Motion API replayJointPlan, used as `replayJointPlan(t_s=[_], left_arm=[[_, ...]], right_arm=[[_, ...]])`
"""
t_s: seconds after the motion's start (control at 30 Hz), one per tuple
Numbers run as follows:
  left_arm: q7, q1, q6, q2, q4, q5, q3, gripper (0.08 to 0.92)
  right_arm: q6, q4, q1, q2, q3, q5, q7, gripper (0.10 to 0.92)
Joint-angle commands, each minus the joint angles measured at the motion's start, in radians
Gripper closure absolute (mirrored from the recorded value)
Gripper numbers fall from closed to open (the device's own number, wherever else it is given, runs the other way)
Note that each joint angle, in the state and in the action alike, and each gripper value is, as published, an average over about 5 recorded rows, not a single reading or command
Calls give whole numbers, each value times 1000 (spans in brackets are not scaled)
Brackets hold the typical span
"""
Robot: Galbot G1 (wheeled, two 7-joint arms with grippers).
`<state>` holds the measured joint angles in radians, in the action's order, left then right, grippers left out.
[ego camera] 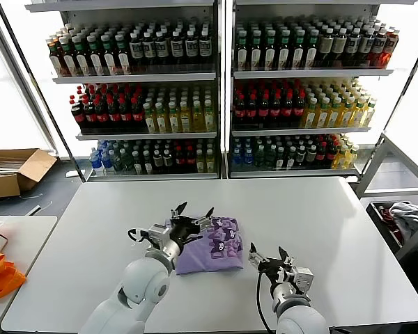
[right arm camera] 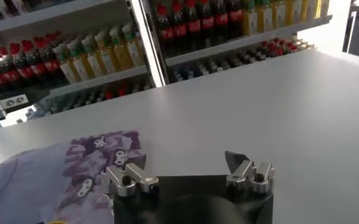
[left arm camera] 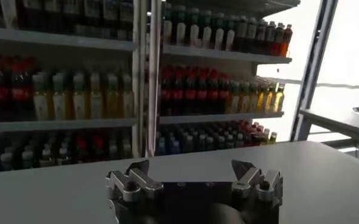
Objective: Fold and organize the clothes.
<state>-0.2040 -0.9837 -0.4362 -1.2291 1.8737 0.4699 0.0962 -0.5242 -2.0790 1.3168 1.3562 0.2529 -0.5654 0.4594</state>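
1. Folded lavender T-shirt (ego camera: 207, 249) lying flat on the white table (ego camera: 334, 229), just below the centre of the head view, printed side up with the dark purple graphic (ego camera: 226, 240) toward its right half. Probably set around the middle of the table to stay within easy reach of both arms.
2. Left gripper (ego camera: 193, 212) moving over the shirt's upper left part, fingers spread wide, pinching nothing. Not touching the cloth but well above it. Likely just passing over the shirt.
3. In the left wrist view, the same left gripper (left arm camera: 193, 173) with jaws apart and only bare table and drink shelves (left arm camera: 75, 97) beyond; no cloth between the tips.
4. Right gripper (ego camera: 268, 255) at lower centre-right of the head view, just beside the shirt's right edge but apart from it, fingers spread and empty. Seemingly moving in to grasp the shirt.
5. In the right wrist view, right gripper (right arm camera: 185, 164) open at bottom centre, shirt (right arm camera: 51, 182) at lower left, near one fingertip.
6. Judged stage: this shirt looks already folded into a compact rectangle; tidying or moving it aside appears to be what remains.
7. Cardboard box (ego camera: 14, 170) on the floor at left edge, orange cloth (ego camera: 0, 275) at lower left.
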Motion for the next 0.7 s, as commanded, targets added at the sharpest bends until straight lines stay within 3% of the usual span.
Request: replayJointPlan(t_s=[0.03,0.43,0.7], left_arm=[[-56,-194,-21,47,133,-141,235,177],[-54,-240,-16,50,152,-138,288,177],[-54,-242,-17,42,142,-132,281,177]], right_arm=[[-37,118,-183,0,-148,-222,67,203],[-24,201,-186,38,-126,-249,118,254],[-16,200,-175,38,-125,-229,111,431]])
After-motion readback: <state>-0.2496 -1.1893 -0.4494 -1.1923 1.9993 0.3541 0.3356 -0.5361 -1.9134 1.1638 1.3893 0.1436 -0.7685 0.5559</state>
